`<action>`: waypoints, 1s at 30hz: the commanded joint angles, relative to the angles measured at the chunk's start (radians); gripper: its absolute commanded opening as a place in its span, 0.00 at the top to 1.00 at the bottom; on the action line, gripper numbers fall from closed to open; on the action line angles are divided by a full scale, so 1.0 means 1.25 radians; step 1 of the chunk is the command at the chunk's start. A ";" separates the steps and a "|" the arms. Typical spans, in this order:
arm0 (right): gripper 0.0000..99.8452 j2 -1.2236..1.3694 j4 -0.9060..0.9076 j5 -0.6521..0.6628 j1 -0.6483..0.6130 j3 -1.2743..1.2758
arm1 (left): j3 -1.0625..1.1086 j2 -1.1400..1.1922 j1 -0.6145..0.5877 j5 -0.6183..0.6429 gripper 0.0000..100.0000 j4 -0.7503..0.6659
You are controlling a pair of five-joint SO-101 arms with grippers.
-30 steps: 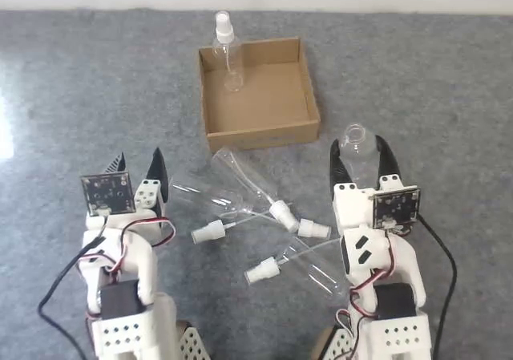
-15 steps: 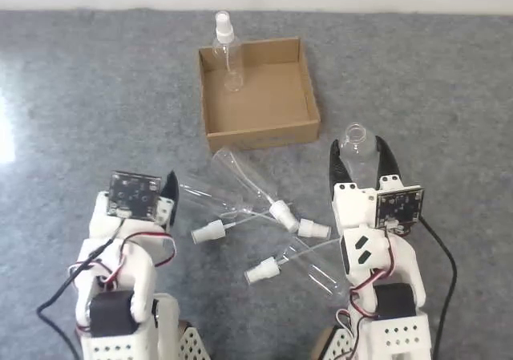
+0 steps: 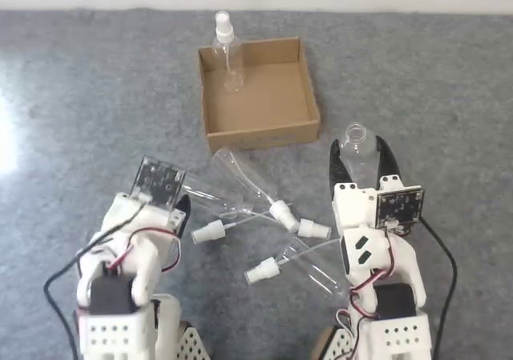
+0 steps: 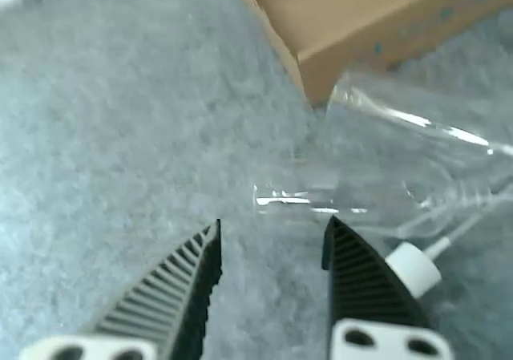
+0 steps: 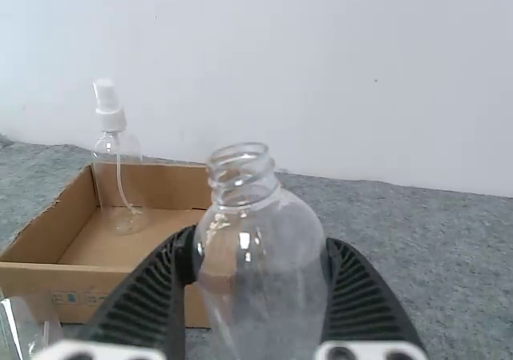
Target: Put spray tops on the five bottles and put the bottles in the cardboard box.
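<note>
The right gripper (image 5: 258, 248) points nearly level near the front right corner of the cardboard box (image 3: 264, 133), its fingers pinching a clear bottle (image 5: 244, 192) whose neck is open, with no spray top. In the box's back left corner stands one finished bottle (image 3: 228, 51) with a white spray top on. A small blue mark on the box's front wall is too small to read.

The left gripper (image 4: 272, 230) hangs low over the grey table (image 3: 96, 95), fingers spread and empty, just short of a clear bottle lying on its side (image 4: 385, 175). Between the arms lie more bottles and loose white spray tops (image 3: 207, 232), tangled together.
</note>
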 commanded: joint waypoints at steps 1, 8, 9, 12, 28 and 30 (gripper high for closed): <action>0.93 -0.013 -0.021 -0.007 0.015 0.017 | -0.115 0.221 0.023 -0.010 0.81 -0.006; 0.93 -0.013 -0.021 -0.007 0.015 0.017 | -0.177 0.442 0.137 -0.006 0.81 0.016; 0.93 -0.013 -0.023 -0.007 0.015 0.017 | -0.179 0.462 0.152 -0.006 0.81 0.015; 0.93 -0.014 -0.023 -0.007 0.015 0.017 | -0.206 0.502 0.188 0.007 0.81 0.011; 0.93 -0.018 -0.096 -0.014 0.181 0.015 | -0.542 0.789 0.357 0.033 0.81 0.055; 0.93 -0.019 -0.098 -0.014 0.182 0.015 | -0.598 0.864 0.365 -0.017 0.81 0.079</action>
